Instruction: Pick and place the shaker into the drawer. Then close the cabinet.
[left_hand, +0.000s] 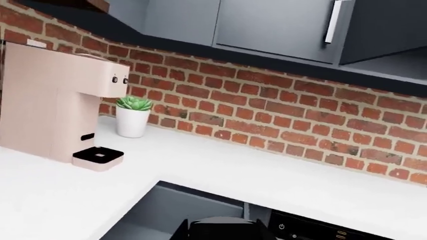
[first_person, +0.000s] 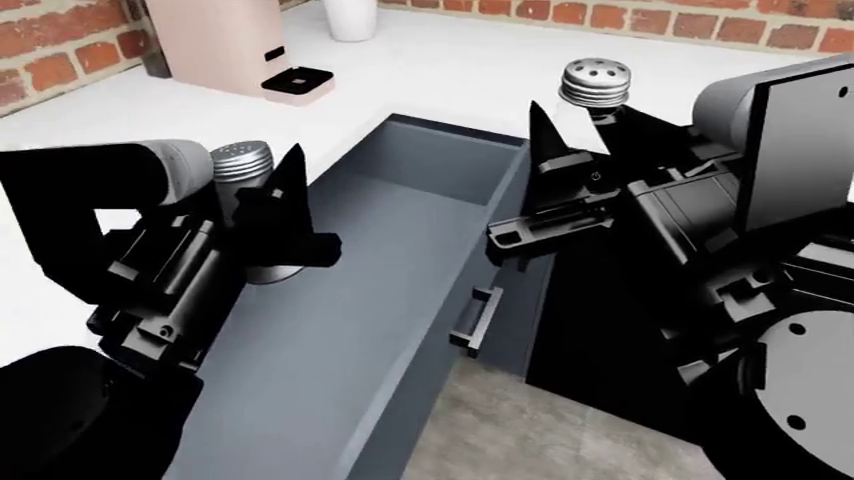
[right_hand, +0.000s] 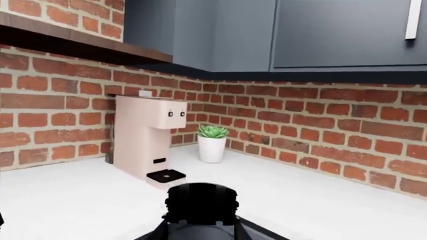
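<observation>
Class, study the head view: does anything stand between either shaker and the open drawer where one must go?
Nothing separate shows. The drawer is open and its visible inside is bare. The left shaker is held in the left gripper, up over the drawer's left side. The right shaker is held in the right gripper.

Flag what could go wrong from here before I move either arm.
The left gripper and right gripper each hold a shaker; opening either too soon could let its shaker fall. The open drawer lies between both arms, so a low sweep may strike its wall.
</observation>
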